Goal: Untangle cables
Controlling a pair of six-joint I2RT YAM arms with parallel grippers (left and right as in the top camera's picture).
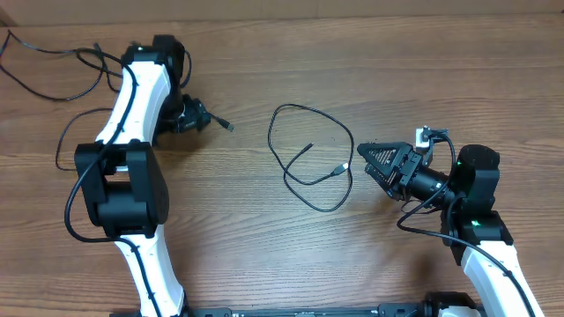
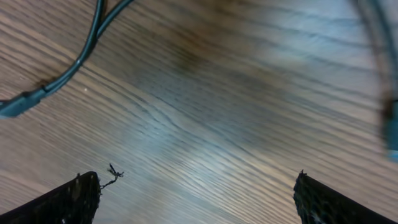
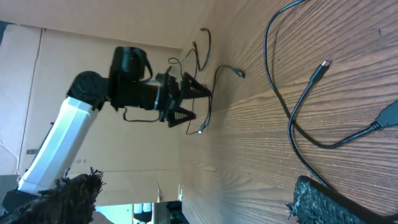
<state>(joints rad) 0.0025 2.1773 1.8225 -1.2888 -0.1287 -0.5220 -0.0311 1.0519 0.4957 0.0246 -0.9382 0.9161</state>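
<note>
Separation looks only partly achieved, as far as these views let me judge: the cables at the left still cross each other, though no bunched knot shows anywhere on the bench (image 1: pixel 264 264). One cable (image 1: pixel 300 107) lies alone at the middle of the bench as a loose loop that crosses over itself, both of its plug ends resting inside or at the edge of that loop and touching nothing else. A second cable (image 1: pixel 226 125) has its plug end just beside the left end effector (image 1: pixel 204 116), and thin cord trails off behind that arm toward the far left edge (whether that is one cord or two I cannot tell, since the arm covers part of it). The two groups lie well apart from each other. The left end effector has its fingers spread wide with only bare wood between them, gripping nothing. The right end effector (image 1: pixel 366 157) is likewise spread wide and empty, pointing at the near side of the middle loop. What seems left is untangling the crossed cables at the left, drawing out the middle cable's self-crossing, and checking the cords by the left arm for any overlap hidden beneath it.
</note>
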